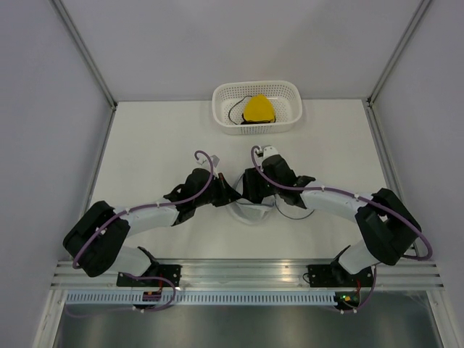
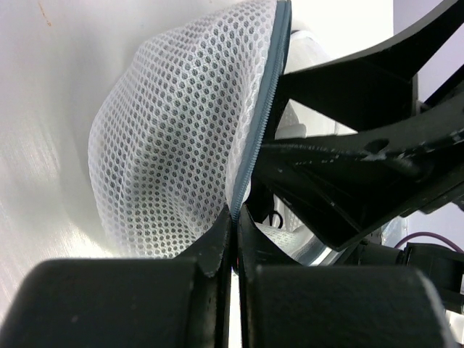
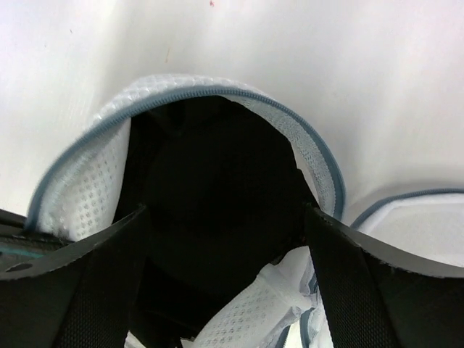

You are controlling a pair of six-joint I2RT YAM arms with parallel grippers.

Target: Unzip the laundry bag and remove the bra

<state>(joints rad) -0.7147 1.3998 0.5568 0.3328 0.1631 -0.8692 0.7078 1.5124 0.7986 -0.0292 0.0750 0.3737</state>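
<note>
The laundry bag (image 1: 251, 213) lies near the middle of the table, between my two grippers. In the left wrist view its white mesh half (image 2: 174, 145) stands up, and my left gripper (image 2: 235, 214) is shut on its grey zipper rim (image 2: 254, 130). My right gripper (image 3: 225, 210) is open, its fingers (image 3: 109, 268) spread wide over the pouch's unzipped mouth (image 3: 217, 90). A dark mass fills that mouth; I cannot tell what it is. The yellow bra (image 1: 258, 109), with thin black straps, lies in the basket at the back. In the top view the left gripper (image 1: 230, 196) and right gripper (image 1: 251, 193) almost touch.
The white perforated basket (image 1: 290, 123) stands at the back centre of the table (image 1: 159, 145). The thin dark curve just right of the pouch is its own grey zipper rim. Grey walls enclose the left, right and back sides.
</note>
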